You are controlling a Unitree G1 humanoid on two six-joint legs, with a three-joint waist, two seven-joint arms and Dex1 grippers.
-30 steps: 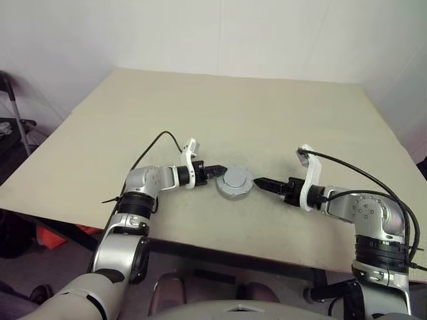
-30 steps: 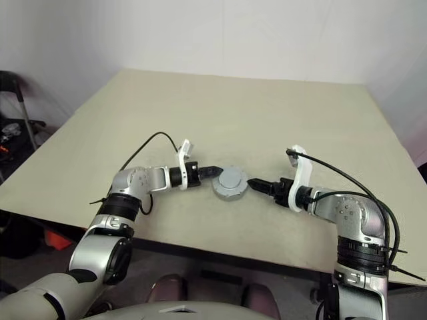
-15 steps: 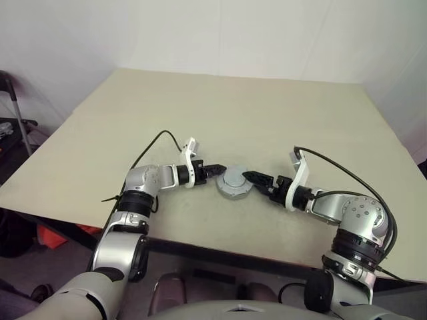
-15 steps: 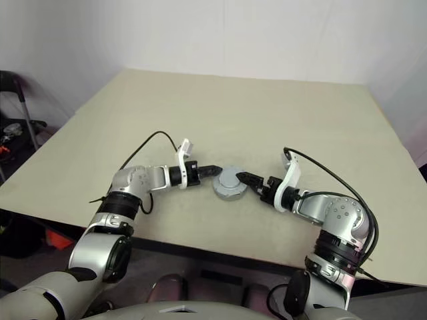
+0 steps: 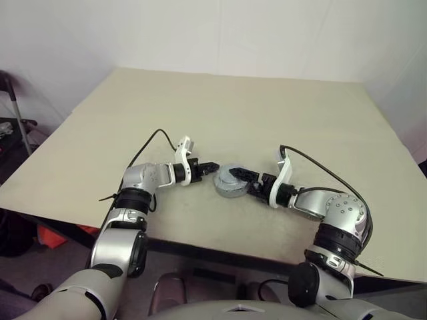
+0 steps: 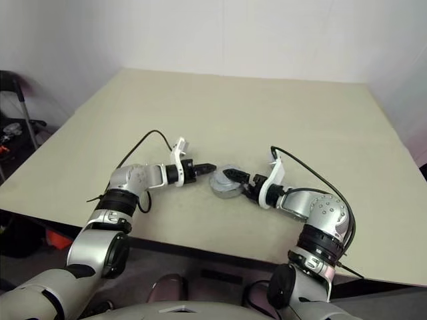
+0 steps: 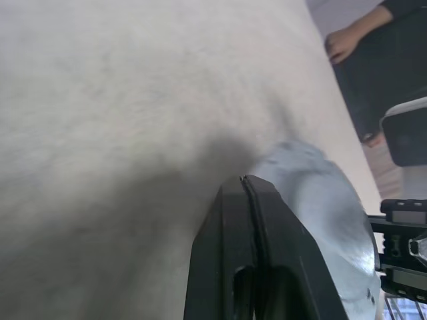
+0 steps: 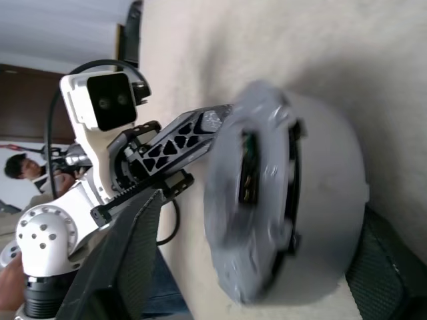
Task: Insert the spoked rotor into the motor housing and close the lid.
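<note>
Motor housing (image 5: 230, 182) sits near the bench's (image 5: 267, 113) front edge with the lid (image 8: 243, 200) on it, between the right gripper's (image 5: 235, 177) spread fingers; the left gripper (image 5: 212, 166), pinched closed, presses its side.

One motor housing (image 5: 229, 188), one lid (image 8: 250, 220), two end effectors, one table (image 5: 267, 120)

Bright even light; wrist views close-up blurred.
</note>
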